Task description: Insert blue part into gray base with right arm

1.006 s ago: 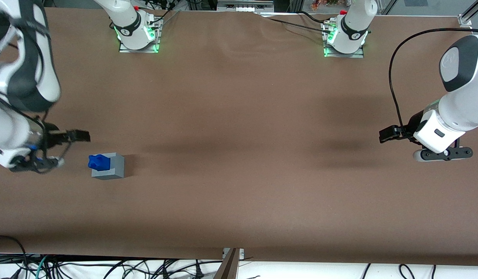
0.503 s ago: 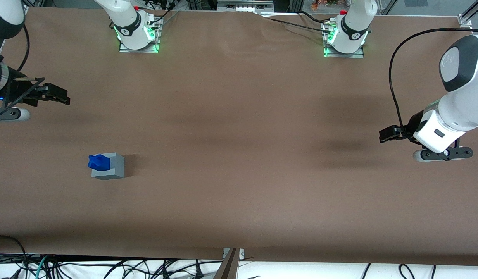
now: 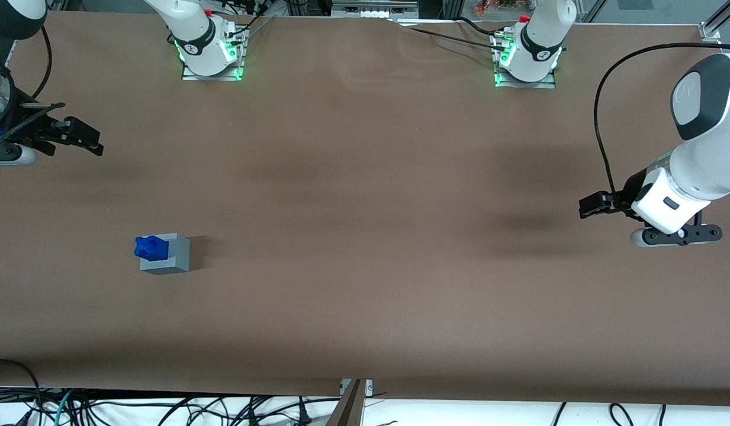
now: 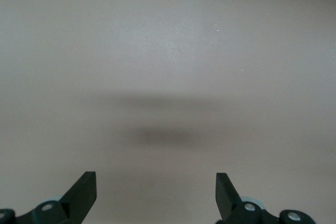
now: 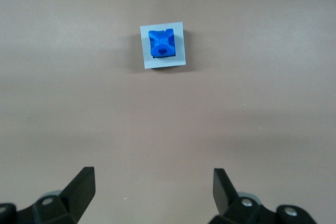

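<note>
The blue part [image 3: 150, 247] sits in the square hole of the gray base [image 3: 168, 254], with its bumpy top sticking out. Both stand on the brown table toward the working arm's end. They also show in the right wrist view: the blue part [image 5: 161, 43] in the gray base [image 5: 177, 59]. My right gripper [image 3: 83, 138] is open and empty, high above the table, farther from the front camera than the base and well apart from it. In the right wrist view the gripper [image 5: 153, 190] holds nothing between its spread fingers.
Two arm mounts with green lights [image 3: 211, 56] [image 3: 526, 59] stand at the table edge farthest from the front camera. The parked arm [image 3: 678, 195] hangs over its end of the table. Cables lie under the near edge [image 3: 163, 408].
My right gripper has drawn away from beside the base, rising and moving farther from the front camera. The blue part and the gray base have not moved.
</note>
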{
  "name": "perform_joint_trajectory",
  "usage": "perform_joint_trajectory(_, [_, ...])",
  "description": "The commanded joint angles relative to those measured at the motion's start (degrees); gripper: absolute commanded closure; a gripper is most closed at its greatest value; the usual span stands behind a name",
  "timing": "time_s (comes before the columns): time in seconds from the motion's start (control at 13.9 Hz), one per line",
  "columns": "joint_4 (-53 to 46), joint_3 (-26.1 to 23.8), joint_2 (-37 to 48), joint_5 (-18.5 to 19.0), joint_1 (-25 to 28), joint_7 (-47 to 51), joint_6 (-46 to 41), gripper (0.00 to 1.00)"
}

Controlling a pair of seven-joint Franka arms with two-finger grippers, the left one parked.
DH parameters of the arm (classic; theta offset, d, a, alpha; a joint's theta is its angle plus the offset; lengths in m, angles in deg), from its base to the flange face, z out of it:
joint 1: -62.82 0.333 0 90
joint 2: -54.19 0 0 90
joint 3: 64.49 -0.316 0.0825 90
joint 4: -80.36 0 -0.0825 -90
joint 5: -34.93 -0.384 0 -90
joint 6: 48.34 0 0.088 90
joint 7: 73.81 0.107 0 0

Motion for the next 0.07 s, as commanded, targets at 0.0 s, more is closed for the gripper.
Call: perform_joint_trajectory(0.0, [-3.95,-0.48,-1.83,0.19,-0.19,0.11,-3.56,0.01])
